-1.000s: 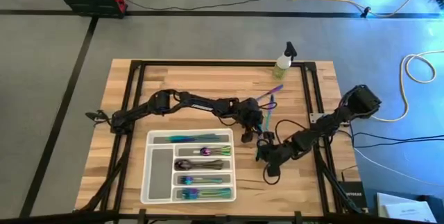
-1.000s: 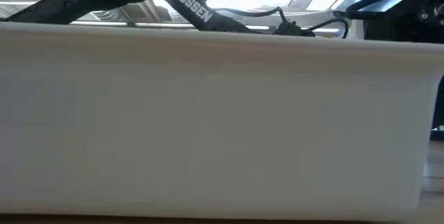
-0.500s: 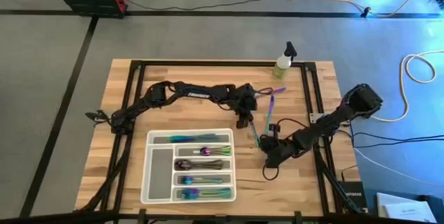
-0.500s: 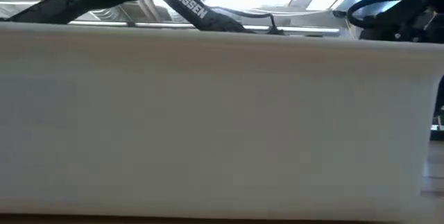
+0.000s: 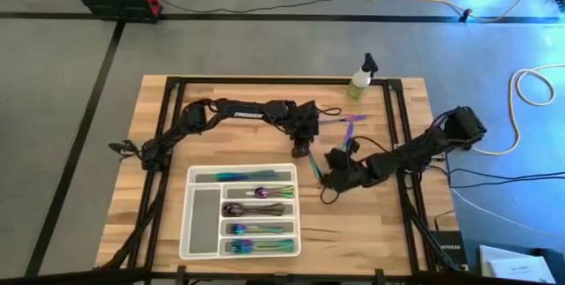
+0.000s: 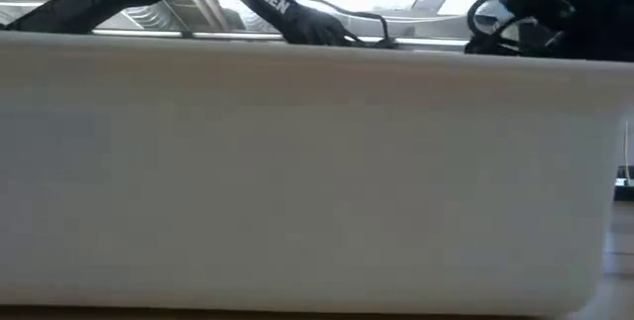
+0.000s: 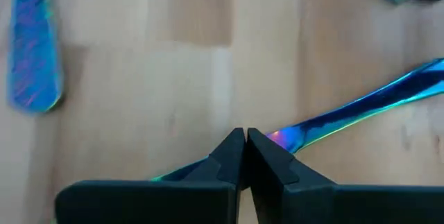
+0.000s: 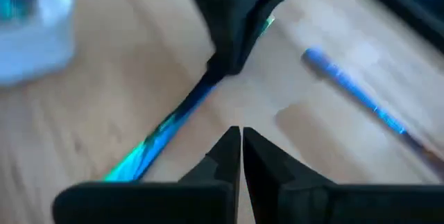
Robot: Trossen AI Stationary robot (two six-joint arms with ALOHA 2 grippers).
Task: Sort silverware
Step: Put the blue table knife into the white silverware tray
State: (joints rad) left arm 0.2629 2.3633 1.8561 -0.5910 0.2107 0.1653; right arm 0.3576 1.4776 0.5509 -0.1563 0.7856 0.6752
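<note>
My left gripper (image 5: 303, 149), just above centre frame, is shut, empty, just above an iridescent utensil (image 7: 361, 109) on the table (image 5: 238, 100). My right gripper (image 5: 328, 179), beside it, is closed, holding nothing.

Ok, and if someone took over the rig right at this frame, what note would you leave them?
Left tool: shut, empty, just above an iridescent utensil, just right of the tray.
Right tool: shut, empty, close beside that utensil.
Done: five tray compartments hold silverware; the long one at its left end is bare.
Left: place this utensil, then the loose pieces farther back on the table.
</note>
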